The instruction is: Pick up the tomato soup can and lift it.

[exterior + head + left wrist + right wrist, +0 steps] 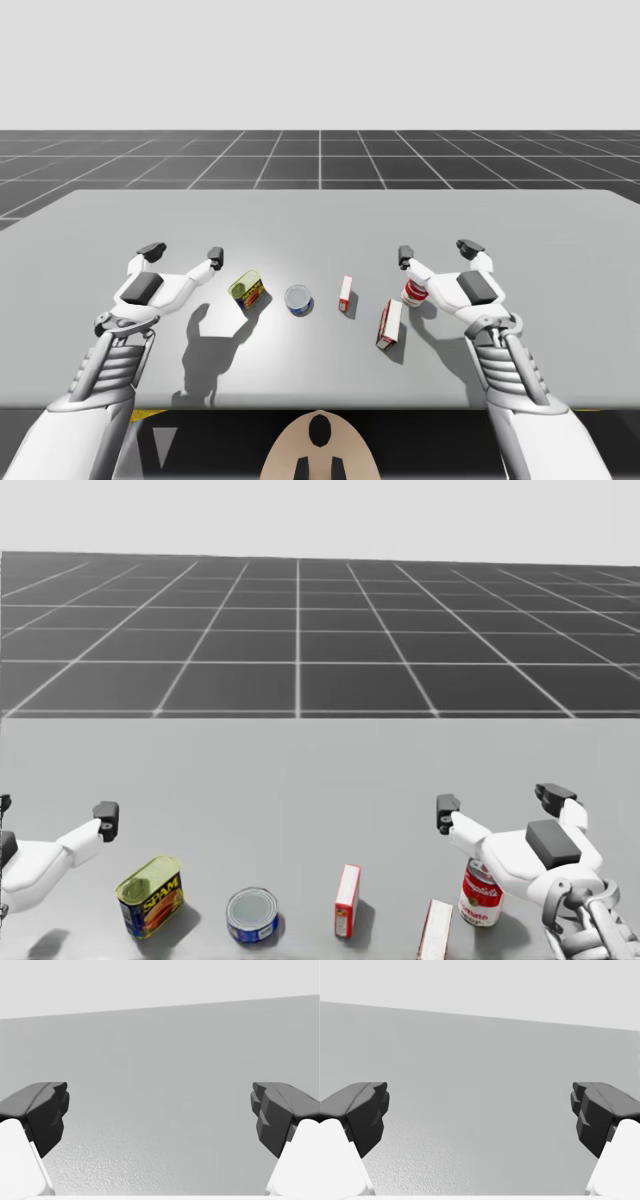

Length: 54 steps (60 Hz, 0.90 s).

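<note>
Soup can stands upright at the lower right of the head view, just below my right gripper, whose fingers are spread wide with nothing between them. A red box sits just left of the can. At the left of the high view, my left gripper also gapes, empty.

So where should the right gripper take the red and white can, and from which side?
Probably its curved side wall at mid-height. The red and white can stands upright under my open right gripper, so pull back, lower, and come in from my side, minding the narrow red box close beside it.
</note>
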Motion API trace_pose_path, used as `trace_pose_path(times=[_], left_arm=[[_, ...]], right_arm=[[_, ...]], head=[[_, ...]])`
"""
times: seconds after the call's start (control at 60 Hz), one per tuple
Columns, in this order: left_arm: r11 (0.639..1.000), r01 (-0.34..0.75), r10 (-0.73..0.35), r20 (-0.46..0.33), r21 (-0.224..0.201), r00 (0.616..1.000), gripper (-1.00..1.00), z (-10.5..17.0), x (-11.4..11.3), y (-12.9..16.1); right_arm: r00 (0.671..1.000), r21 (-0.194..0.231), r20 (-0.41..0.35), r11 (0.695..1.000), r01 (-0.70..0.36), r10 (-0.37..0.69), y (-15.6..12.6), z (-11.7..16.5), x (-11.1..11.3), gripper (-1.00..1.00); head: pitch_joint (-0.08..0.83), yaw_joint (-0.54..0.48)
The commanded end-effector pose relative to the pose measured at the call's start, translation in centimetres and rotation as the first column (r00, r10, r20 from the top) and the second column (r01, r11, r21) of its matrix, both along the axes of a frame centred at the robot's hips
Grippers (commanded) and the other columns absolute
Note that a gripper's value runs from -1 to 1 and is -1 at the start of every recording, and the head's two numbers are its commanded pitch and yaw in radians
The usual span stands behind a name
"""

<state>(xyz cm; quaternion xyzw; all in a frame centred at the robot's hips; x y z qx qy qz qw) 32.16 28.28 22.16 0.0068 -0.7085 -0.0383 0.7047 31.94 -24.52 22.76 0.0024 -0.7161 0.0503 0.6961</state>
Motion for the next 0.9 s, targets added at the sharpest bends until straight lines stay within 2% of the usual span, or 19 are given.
trace_pose_path(times=[0.017, 0.3, 0.483, 0.633, 0.683, 0.7, 0.75, 0.767, 0.817, 0.9], left_arm=[[1.000, -0.001, 0.001, -0.003, 0.002, 1.000, -1.00, 0.0, 0.0, 0.0], [1.000, 0.005, -0.005, -0.006, 0.001, 1.000, -1.00, -0.1, 0.0, -0.1], [1.000, 0.009, -0.009, -0.009, 0.000, 1.000, -1.00, -0.1, 0.1, -0.2], [1.000, 0.009, -0.009, -0.011, -0.002, 1.000, -1.00, -0.2, 0.1, -0.3], [1.000, 0.007, -0.007, -0.013, -0.005, 1.000, -1.00, -0.2, 0.1, -0.2], [1.000, 0.006, -0.006, -0.013, -0.006, 1.000, -1.00, -0.2, 0.1, -0.2], [1.000, 0.005, -0.005, -0.014, -0.009, 1.000, -1.00, -0.2, 0.1, -0.2], [1.000, 0.005, -0.005, -0.014, -0.010, 1.000, -1.00, -0.2, 0.1, -0.2], [1.000, 0.005, -0.005, -0.014, -0.012, 1.000, -1.00, -0.1, 0.1, -0.2], [1.000, 0.007, -0.007, -0.015, -0.015, 1.000, -1.00, -0.1, 0.1, -0.2]], right_arm=[[1.000, -0.002, 0.002, 1.000, 0.006, -0.006, -0.3, 0.0, 0.1, -1.00], [1.000, -0.004, 0.006, 1.000, 0.012, -0.012, -0.5, 0.1, 0.1, -1.00], [1.000, -0.009, 0.012, 1.000, 0.010, -0.010, -0.5, 0.1, 0.0, -1.00], [1.000, 0.002, 0.024, 1.000, 0.009, -0.009, -0.8, 0.6, -0.2, -1.00], [0.999, 0.017, 0.032, 1.000, 0.013, -0.013, -0.9, 1.2, -0.7, -1.00], [1.000, 0.044, 0.020, 0.999, 0.001, -0.001, -1.0, 1.5, -1.0, -1.00], [0.999, 0.035, 0.032, 0.999, -0.016, 0.015, -1.1, 1.9, -1.8, -1.00], [0.998, 0.040, 0.019, 0.998, -0.057, 0.056, -1.2, 2.1, -2.1, -1.00], [0.998, 0.050, 0.013, 0.997, -0.054, 0.053, -1.3, 2.2, -2.8, -1.00], [0.998, 0.004, 0.030, 0.999, -0.052, 0.052, -1.9, 1.7, -4.2, -1.00]], head=[[0.376, -0.08], [0.552, -0.28], [0.627, -0.38], [0.643, -0.38], [0.638, -0.38], [0.637, -0.37], [0.634, -0.37], [0.632, -0.37], [0.632, -0.36], [0.635, -0.35]])
